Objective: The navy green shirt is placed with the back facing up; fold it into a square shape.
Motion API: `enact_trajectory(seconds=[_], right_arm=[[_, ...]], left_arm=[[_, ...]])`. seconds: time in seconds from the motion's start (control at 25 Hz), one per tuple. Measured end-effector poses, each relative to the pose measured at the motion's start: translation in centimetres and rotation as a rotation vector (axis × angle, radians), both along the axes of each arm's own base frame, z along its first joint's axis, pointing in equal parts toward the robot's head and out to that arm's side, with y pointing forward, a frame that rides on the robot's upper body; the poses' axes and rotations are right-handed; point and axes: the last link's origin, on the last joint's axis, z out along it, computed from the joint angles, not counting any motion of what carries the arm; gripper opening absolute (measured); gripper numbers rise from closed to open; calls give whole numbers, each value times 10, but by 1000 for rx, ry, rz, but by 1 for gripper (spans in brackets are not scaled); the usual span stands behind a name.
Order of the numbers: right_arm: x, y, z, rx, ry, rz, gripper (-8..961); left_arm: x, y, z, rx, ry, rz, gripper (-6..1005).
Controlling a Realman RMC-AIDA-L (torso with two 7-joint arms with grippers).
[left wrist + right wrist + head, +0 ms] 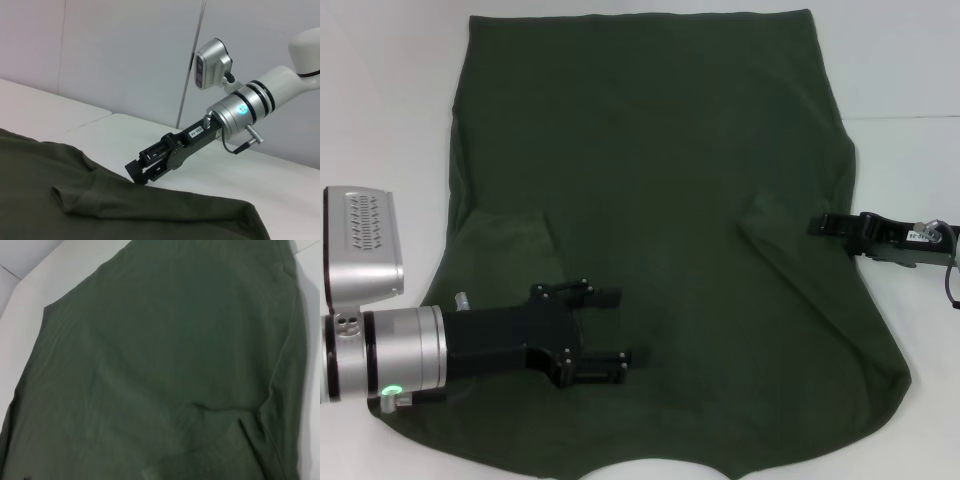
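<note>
The navy green shirt [660, 230] lies spread across the white tabletop [390, 90], plain side up, filling most of the head view, and both sleeves are folded in over the body, one flap near each side edge. Over on the robot's left, the left end effector [616, 328] hovers above the lower part of the cloth, its two black fingers [605, 296] parted wide with nothing between them. On the opposite side, the right end effector [817, 224] sits right at the shirt's right edge, its tip at the folded sleeve; the left wrist view shows it low by the fabric [137, 172], though whether its fingers grip the cloth I cannot tell.
</note>
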Motion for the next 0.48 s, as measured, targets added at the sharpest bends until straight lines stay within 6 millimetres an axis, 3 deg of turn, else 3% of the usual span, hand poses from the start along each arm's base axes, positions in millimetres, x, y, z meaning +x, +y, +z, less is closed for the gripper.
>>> enact_trajectory(seconds=[0.36,0.48], right_arm=[[1,-1,3,9,23,-7,773],[1,-1,4,7,21,-4,689]], left_arm=[[0,0,0,0,0,0,858],[0,0,0,0,0,1,858]])
